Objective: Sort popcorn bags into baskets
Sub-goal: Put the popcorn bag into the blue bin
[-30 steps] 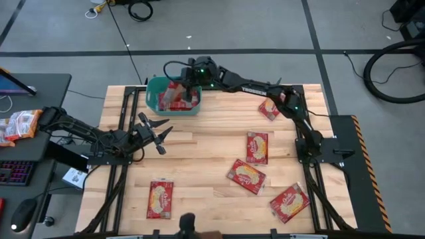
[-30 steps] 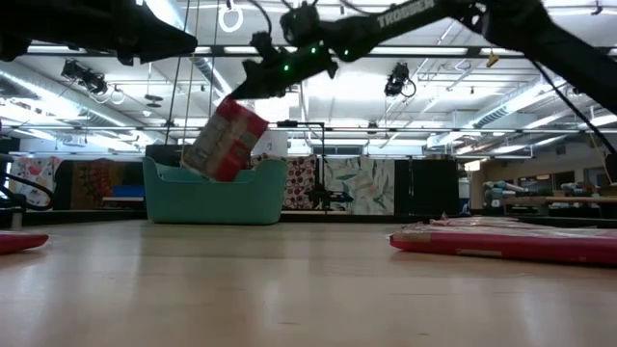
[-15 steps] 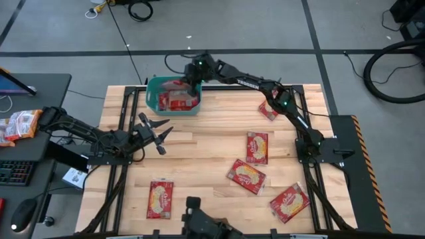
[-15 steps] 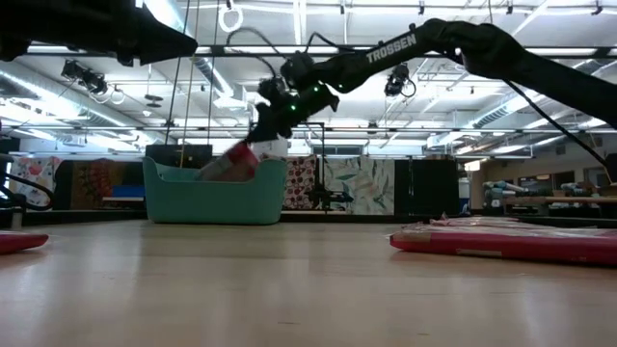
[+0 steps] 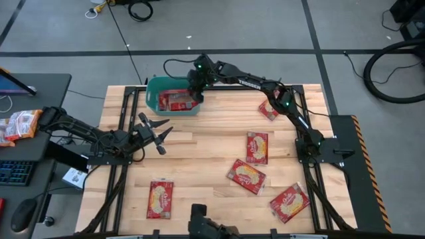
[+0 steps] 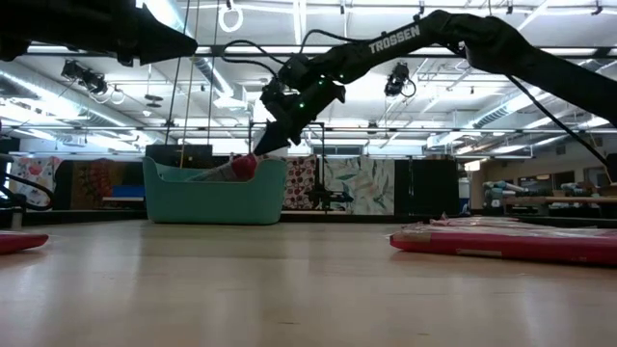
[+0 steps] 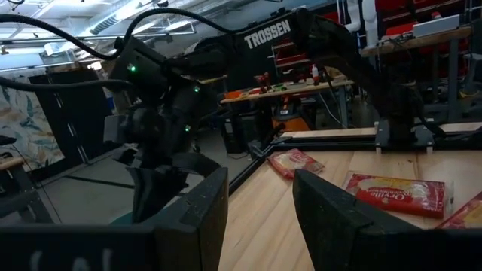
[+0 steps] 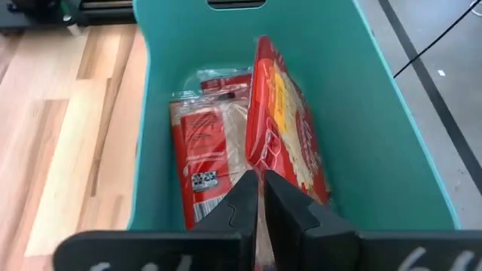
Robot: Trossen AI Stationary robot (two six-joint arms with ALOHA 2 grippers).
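Note:
The teal basket (image 5: 154, 99) stands at the table's back left; it also shows in the low view (image 6: 214, 193). My right gripper (image 5: 194, 93) is just above its rim, shut on a red popcorn bag (image 8: 282, 128) that stands on edge. A second bag (image 8: 207, 147) lies flat on the basket floor. The held bag's corner pokes above the rim in the low view (image 6: 239, 166). Several popcorn bags lie on the table: (image 5: 268, 109), (image 5: 257, 147), (image 5: 246, 176), (image 5: 289, 202), (image 5: 160, 199). My left gripper (image 5: 158, 131) is open and empty, left of centre, in front of the basket.
A side desk at the left holds orange-and-white packets (image 5: 20, 125) and a keyboard (image 5: 13, 171). A dark object (image 5: 206, 231) sits at the table's front edge. Bare wood lies between the left gripper and the bags on the right.
My right gripper has lowered the red bag from above the basket down into it. The left arm has not moved. The dark object at the front edge has shifted.

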